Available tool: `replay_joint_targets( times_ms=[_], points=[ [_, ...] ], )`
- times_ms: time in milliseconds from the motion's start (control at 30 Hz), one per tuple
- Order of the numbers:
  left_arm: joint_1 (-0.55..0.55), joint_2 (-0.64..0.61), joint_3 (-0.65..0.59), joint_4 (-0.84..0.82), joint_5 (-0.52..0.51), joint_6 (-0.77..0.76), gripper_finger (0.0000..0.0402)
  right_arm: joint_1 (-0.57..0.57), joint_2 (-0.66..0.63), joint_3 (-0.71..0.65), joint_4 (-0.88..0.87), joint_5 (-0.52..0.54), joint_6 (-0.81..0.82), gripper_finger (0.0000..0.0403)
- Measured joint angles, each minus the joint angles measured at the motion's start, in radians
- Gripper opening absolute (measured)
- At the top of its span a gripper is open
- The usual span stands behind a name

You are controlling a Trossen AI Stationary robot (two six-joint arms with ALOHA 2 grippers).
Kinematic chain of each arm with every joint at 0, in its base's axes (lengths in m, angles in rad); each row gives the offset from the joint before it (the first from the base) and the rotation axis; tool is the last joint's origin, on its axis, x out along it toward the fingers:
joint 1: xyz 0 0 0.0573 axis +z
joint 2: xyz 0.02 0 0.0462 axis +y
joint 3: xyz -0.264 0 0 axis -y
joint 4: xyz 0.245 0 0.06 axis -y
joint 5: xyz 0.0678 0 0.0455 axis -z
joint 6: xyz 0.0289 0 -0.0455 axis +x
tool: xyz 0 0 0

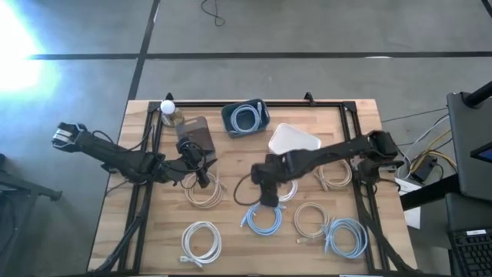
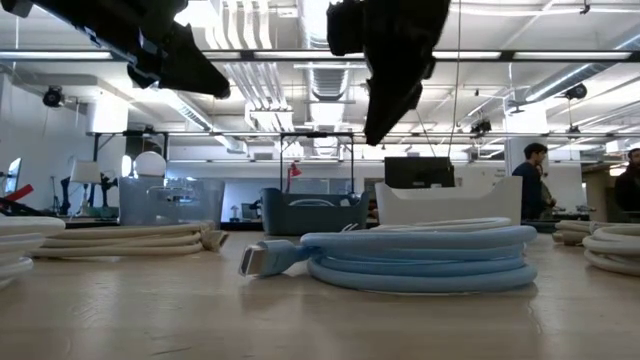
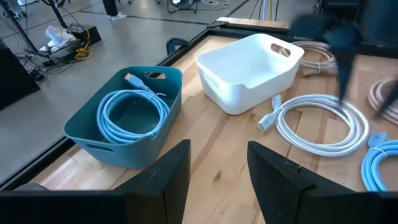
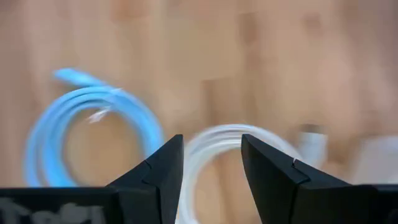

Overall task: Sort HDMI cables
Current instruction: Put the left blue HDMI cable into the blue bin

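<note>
So far one light blue cable [image 1: 245, 119] is binned in the teal bin [image 1: 227, 115]; seven coils beyond remain unsorted, both claws [image 1: 201, 178] [image 1: 269, 201] parted, empty.

Right wrist view's white coil [image 4: 230, 140] seems blurred.

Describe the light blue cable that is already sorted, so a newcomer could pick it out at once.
Start at the far edge of the wooden slatted table, where a dark teal plastic bin stands beside an empty white plastic bin. The light blue coiled HDMI cable lies inside the teal bin. Unlike the other blue coils, which lie loose on the bare wood, it alone sits in a container.
</note>
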Motion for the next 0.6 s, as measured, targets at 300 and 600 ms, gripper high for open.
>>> replay_joint_targets(
  times_ms=[300,600],
  points=[
    [0.000,0.000,-0.001,0.017,-0.005,0.020,0.0163,0.002,0.110,-0.041,0.067,-0.208,-0.042,0.0155],
    [0.000,0.000,-0.001,0.024,-0.008,0.022,0.0163,0.000,0.198,-0.037,0.115,-0.270,-0.193,0.0155]
  ],
)
